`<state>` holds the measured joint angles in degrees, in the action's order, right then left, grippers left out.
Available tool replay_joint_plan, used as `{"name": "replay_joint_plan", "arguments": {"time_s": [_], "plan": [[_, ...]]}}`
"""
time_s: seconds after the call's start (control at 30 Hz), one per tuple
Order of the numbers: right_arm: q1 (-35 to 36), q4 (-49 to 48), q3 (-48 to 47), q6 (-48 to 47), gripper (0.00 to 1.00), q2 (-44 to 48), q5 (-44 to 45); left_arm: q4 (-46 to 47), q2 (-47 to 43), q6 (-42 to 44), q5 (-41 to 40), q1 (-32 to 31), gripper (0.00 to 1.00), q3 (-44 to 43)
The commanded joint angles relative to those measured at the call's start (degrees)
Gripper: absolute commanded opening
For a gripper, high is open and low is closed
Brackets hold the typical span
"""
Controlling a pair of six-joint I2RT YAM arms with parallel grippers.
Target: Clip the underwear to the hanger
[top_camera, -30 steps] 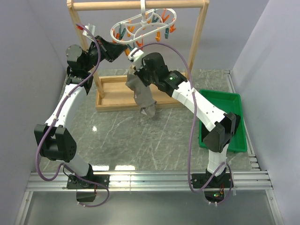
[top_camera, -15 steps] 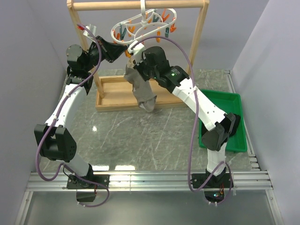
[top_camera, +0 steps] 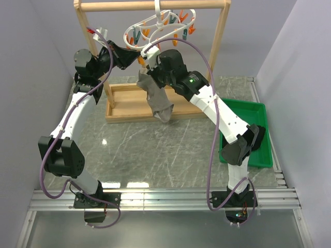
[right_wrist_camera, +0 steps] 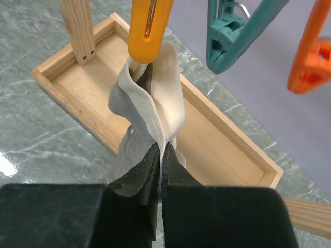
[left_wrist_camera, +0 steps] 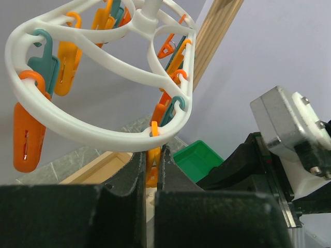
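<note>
The right tool (right_wrist_camera: 159, 155), gripping the underwear (right_wrist_camera: 147, 103), has raised it to the orange peg (right_wrist_camera: 151, 26) that the left tool (left_wrist_camera: 151, 165) pinches; clipping looks near.

Both arms raised, left tool (left_wrist_camera: 151, 160) pinched tight, right tool (right_wrist_camera: 159, 150) likewise (nearly meeting)

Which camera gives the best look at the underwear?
The right wrist view: the underwear fills the middle, pinched in the right gripper, its pale waistband touching the tip of an orange clothespin. The top view shows it small, dangling under the hanger. The left wrist view doesn't show it.
</note>
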<state>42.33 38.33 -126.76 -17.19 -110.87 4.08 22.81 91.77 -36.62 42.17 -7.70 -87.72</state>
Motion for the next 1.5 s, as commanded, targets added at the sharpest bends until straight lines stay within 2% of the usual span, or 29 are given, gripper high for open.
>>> {"name": "replay_joint_plan", "arguments": {"time_s": [0.0, 0.6, 0.97, 1.47], "plan": [[-0.23, -0.97, -3.67, 0.58, 0.00, 0.39, 0.32, -2.33, 0.96, 1.47, 1.68, 0.15, 0.00, -0.61], [-0.23, 0.17, -8.15, 0.67, 0.00, -1.28, -0.30, -2.86, 2.01, 2.17, 1.51, -0.82, 0.00, -1.75], [-0.23, -1.06, -9.29, -0.74, 0.00, -2.51, 3.48, -4.09, 2.01, 2.87, 1.77, -0.82, 0.00, -1.84], [-0.05, -1.94, -10.44, -1.35, 0.00, -1.02, 3.75, -4.97, 2.19, 3.75, 1.42, -0.82, 0.00, -2.10]]}}
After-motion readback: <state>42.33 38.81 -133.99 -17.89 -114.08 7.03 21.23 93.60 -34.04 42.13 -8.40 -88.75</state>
